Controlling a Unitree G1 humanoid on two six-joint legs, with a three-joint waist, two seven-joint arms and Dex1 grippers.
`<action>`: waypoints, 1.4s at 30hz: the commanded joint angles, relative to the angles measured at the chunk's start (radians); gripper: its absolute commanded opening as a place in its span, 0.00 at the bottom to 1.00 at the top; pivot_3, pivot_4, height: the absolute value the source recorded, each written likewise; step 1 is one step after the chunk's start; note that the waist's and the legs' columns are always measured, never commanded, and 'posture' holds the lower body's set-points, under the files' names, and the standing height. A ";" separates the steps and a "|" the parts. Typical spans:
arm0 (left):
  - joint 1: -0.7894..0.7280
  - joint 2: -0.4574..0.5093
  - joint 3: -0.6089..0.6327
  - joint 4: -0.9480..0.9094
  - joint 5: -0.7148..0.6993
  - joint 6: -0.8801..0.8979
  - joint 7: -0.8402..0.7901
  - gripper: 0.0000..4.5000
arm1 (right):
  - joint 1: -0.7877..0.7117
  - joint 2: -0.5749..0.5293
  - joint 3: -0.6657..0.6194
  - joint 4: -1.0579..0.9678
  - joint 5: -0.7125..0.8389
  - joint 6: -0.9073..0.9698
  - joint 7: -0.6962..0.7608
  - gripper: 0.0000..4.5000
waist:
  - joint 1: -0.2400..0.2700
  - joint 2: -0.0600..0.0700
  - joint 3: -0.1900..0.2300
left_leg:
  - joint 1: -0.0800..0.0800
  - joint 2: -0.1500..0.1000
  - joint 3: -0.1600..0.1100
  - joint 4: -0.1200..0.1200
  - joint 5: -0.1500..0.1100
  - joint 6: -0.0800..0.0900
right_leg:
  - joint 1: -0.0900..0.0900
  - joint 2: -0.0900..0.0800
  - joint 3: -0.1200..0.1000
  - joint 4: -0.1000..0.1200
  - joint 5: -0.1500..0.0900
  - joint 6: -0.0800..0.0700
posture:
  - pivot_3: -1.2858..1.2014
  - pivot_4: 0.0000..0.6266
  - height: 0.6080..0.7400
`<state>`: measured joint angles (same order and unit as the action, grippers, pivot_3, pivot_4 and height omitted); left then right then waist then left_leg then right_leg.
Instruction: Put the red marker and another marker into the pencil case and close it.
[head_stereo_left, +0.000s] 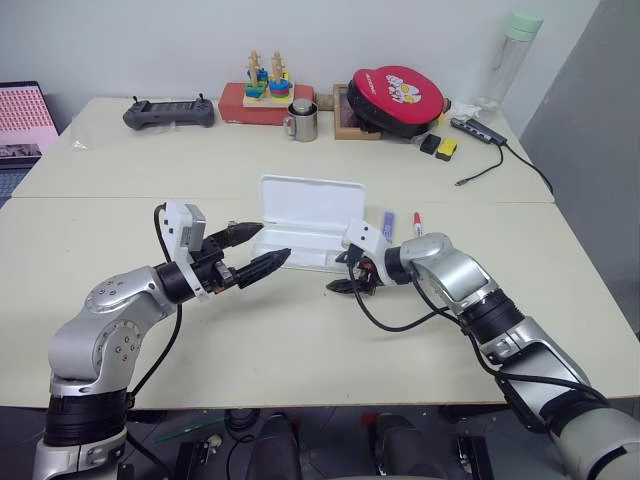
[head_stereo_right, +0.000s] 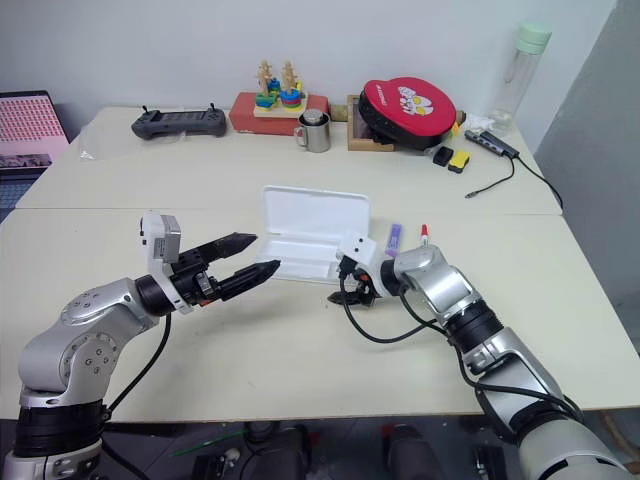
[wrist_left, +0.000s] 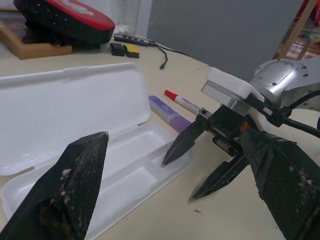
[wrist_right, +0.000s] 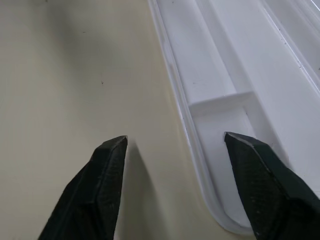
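From the head, the open pencil case (head_stereo_left: 305, 222) lies between the left gripper (head_stereo_left: 262, 250) and right gripper (head_stereo_left: 345, 275), both with fingers apart and empty. From the left wrist, the purple marker (wrist_left: 169, 113) and red marker (wrist_left: 182, 102) lie beyond the right gripper's fingers, beside the case. From the right wrist, one fingertip (wrist_right: 248, 150) hangs over the case's near rim, the other over the table (wrist_right: 75, 75).

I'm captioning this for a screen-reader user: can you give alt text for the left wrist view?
An open white plastic pencil case lies on a cream table, its tray empty. The right pincer straddles the tray's near rim, fingers apart; beyond it lie a flat lavender marker and a slim red-capped marker.
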<state>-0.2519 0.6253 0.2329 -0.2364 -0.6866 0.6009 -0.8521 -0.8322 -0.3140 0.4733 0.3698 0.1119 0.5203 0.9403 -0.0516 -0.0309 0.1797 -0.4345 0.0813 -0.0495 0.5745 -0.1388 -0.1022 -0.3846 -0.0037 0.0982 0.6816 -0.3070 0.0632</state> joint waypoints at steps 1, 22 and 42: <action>-0.002 -0.007 0.035 -0.031 -0.033 -0.003 0.019 1.00 | -0.013 0.008 -0.012 0.008 -0.017 -0.028 0.031 0.50 | 0.000 0.000 0.000 | 0.000 0.000 0.000 0.000 0.000 0.000 | 0.000 0.000 0.000 0.000 0.000 0.000 | 0.52 0.24 1.00; -0.015 0.013 0.019 -0.004 -0.045 0.017 -0.018 1.00 | 0.156 -0.046 0.027 -0.207 -0.051 -0.097 0.162 0.00 | -0.001 0.000 0.000 | 0.000 0.000 0.000 0.000 0.000 0.000 | 0.000 0.000 0.000 0.000 0.000 0.000 | 0.52 0.24 1.00; -0.151 -0.053 -0.175 0.001 -0.029 0.046 -0.094 1.00 | 0.410 -0.050 -0.495 -0.649 0.120 0.074 -0.228 0.60 | 0.023 -0.001 0.000 | -0.001 -0.001 -0.001 0.001 0.000 0.000 | 0.001 -0.001 -0.001 -0.001 0.000 0.000 | 0.52 0.24 1.00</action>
<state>-0.3610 0.5865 0.0998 -0.2232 -0.7144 0.6541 -0.9232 -0.4407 -0.3697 0.0974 -0.2040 0.2157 0.5383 0.8300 -0.0284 -0.0314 0.1797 -0.4354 0.0802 -0.0505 0.5754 -0.1389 -0.1025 -0.3837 -0.0046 0.0973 0.6808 -0.3073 0.0638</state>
